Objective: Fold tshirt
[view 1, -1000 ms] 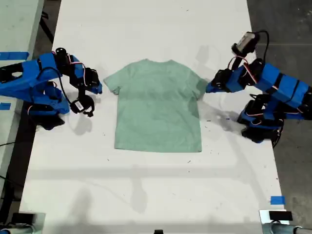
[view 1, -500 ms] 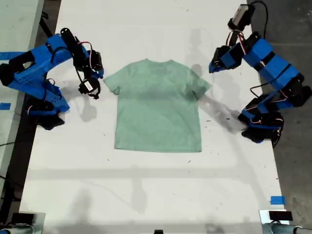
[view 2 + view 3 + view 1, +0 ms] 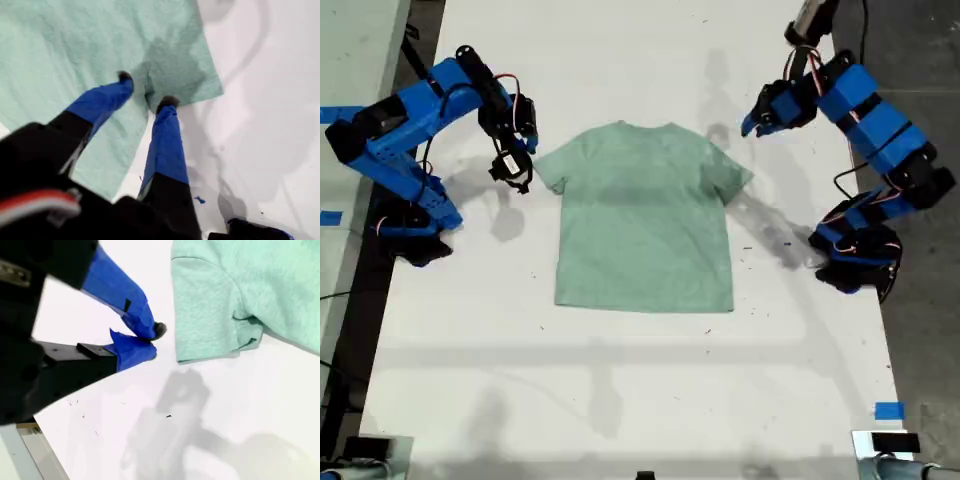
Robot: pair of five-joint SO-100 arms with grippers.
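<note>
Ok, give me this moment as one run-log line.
pale mint-green cloth t-shirt: flat, unfolded on white table | my first gripper: open above sleeve, empty | my second gripper: shut, empty, beside other sleeve

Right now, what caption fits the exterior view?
Two blue arms flank a flat tshirt on a white table.

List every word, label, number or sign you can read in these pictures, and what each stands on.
None can be read.
The tshirt is plain, with no print showing.
The blue tape pieces on the table carry no writing.
The small white label on an arm is too small to read.
</note>
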